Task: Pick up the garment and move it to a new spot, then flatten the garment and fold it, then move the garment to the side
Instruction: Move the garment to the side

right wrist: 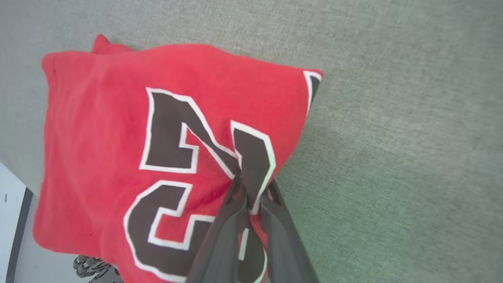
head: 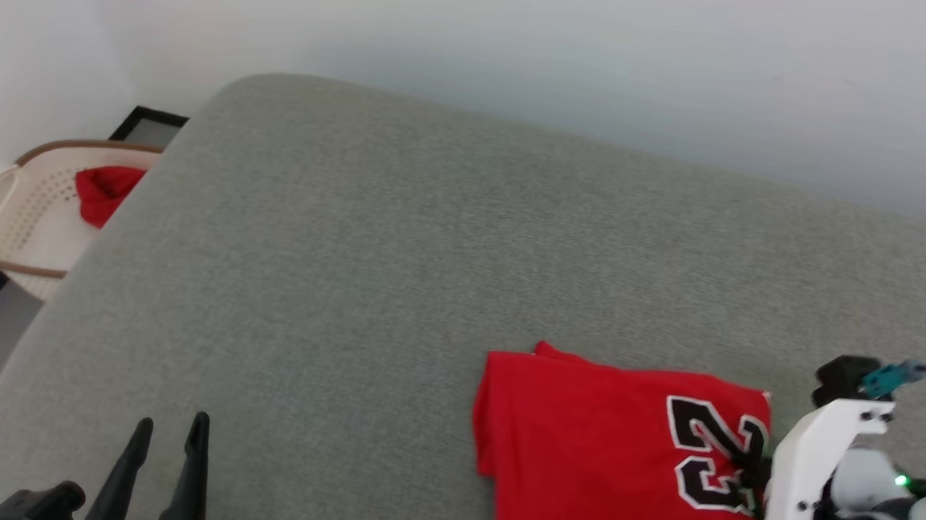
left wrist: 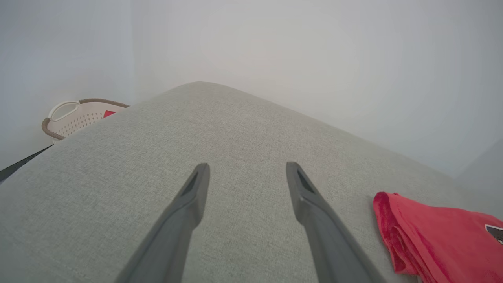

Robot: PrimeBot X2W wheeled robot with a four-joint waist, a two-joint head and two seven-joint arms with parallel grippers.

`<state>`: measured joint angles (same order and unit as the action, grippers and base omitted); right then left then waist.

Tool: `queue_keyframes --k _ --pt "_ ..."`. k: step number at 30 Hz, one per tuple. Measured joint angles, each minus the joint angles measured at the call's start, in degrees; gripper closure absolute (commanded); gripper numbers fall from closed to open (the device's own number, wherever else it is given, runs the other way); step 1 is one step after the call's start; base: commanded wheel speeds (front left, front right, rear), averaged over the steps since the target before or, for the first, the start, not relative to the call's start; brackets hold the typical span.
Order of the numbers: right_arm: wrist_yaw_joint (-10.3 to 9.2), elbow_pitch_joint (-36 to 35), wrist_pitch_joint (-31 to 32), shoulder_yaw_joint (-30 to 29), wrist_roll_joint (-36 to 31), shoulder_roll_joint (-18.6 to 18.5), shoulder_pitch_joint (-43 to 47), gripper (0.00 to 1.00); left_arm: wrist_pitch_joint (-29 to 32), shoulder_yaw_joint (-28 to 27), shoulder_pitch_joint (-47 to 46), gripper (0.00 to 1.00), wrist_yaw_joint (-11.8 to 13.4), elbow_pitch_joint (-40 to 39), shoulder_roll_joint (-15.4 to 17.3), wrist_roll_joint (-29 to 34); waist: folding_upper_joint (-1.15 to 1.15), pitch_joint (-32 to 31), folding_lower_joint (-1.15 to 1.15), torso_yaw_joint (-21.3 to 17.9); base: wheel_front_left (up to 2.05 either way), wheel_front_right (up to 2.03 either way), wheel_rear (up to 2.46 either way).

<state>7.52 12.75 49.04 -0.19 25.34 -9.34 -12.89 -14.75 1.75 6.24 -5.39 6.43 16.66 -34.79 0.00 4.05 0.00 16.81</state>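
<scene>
The garment lies folded into a red block with a black white-edged 23 on top, at the near right of the grey padded surface. My right gripper is shut on the garment, pinching its right edge at the number. In the head view that gripper sits at the fold's right side, its white wrist behind it. My left gripper hovers open at the lower left, well clear of the cloth. Its wrist view shows the two fingers spread wide over bare fabric, with the garment off to their right.
A beige basket holding a small red cloth lump stands on the floor past the surface's far left corner. White walls close off the back and left. The surface's rounded left edge drops to the floor.
</scene>
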Motion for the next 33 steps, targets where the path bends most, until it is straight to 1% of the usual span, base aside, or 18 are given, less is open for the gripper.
queue_keyframes --k 2,10,18,23,33 --pt "0.0 -0.8 0.5 -0.4 0.2 -1.0 -0.6 1.0 -0.1 0.1 0.0 0.0 0.0 0.0 0.0 0.1 0.0 -0.1 0.0 -0.7 0.0 0.0 0.0" --pt "0.0 -3.2 2.3 -1.5 -0.2 -6.8 -3.3 1.0 -0.1 0.4 -0.6 0.0 -0.2 -0.4 0.0 0.7 0.0 0.1 0.0 -3.7 0.0 0.0 0.0" --pt "0.0 -3.4 2.0 -1.9 -0.8 -14.8 -6.4 1.0 -0.2 0.6 -2.6 0.0 -0.7 -0.7 -0.4 1.2 0.0 1.6 0.0 -6.9 0.0 0.0 0.0" --pt "0.0 -1.4 0.5 -2.2 -0.8 -20.0 -9.0 1.0 -0.2 0.7 -4.2 0.0 -1.0 -0.6 -0.7 1.8 0.0 3.4 0.0 -8.9 0.0 0.0 0.0" --pt "0.0 3.8 -7.2 -0.4 -3.6 -30.2 -15.6 1.0 -0.2 0.6 -7.2 0.0 -1.4 -0.7 -1.0 2.6 0.0 8.1 0.0 -12.0 0.0 0.0 0.0"
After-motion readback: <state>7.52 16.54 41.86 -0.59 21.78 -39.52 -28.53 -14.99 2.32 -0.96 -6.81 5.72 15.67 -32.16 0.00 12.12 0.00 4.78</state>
